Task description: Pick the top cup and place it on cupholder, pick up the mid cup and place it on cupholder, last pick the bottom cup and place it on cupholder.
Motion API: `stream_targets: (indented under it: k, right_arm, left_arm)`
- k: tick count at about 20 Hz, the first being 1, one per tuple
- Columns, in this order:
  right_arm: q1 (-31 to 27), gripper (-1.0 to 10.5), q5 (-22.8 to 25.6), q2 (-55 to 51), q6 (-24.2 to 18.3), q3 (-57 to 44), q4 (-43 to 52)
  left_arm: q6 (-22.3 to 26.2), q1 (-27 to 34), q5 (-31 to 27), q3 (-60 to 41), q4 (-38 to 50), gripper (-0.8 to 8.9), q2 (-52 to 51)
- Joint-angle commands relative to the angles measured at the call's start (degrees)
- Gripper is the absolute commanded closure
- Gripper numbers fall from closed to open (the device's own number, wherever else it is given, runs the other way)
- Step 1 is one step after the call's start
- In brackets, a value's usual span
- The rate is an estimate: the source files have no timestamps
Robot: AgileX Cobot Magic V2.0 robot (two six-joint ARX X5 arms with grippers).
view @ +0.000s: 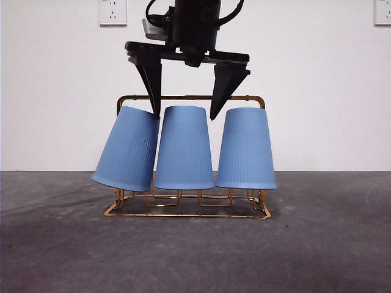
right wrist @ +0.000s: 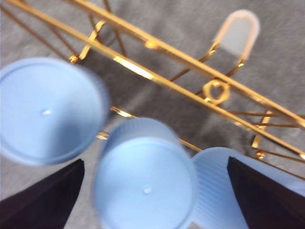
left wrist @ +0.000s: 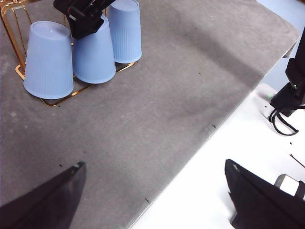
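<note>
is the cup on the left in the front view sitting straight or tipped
Tipped. The left cup leans with its top toward the middle cup, its rim lifted on the outer side, while the other two stand upside down and straight on the rack.

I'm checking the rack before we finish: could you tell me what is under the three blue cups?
The gold cupholder: its flat wire base and short loops show below the cups' rims. The upright prongs inside the cups are covered, so unseen.

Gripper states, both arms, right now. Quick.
Left gripper: open, holding nothing, away from the cupholder.
Right gripper: open, empty, straddling the top of the middle cup.
</note>
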Motion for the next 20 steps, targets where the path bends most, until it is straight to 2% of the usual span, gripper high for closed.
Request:
stream_targets:
  k: [1,4,8,10,13,15,20]
  right_arm:
    - [0.6,4.6,-0.8,-1.2,-2.0,5.3,-2.2]
    - [1.0,4.6,0.0,-6.0,-4.2,8.0,-9.3]
    - [1.0,4.6,8.9,-14.9,-5.6,5.9,-17.8]
    - [1.0,4.6,8.9,-22.0,-6.1,-0.8,-17.8]
    - [0.9,4.6,9.3,-35.8,-6.1,-17.0,-17.5]
    - [0.9,4.6,7.1,-47.0,-6.1,-29.3,-12.5]
    - [0.9,4.6,-5.3,-76.0,-5.4,-54.3,2.1]
  left_arm:
    - [-0.1,-0.5,0.2,0.5,0.6,3.46,0.2]
    - [-0.1,-0.5,0.2,0.5,0.7,3.46,0.2]
    - [-0.3,-0.5,-0.2,0.5,1.2,3.46,0.2]
    - [-0.9,-0.5,-0.6,0.5,1.2,3.46,0.2]
    - [-1.8,-0.5,-1.1,0.5,1.2,3.46,0.2]
    - [-3.0,-0.5,-3.0,0.5,1.2,3.47,0.2]
    - [-5.4,-0.5,-5.3,0.4,1.1,3.47,0.2]
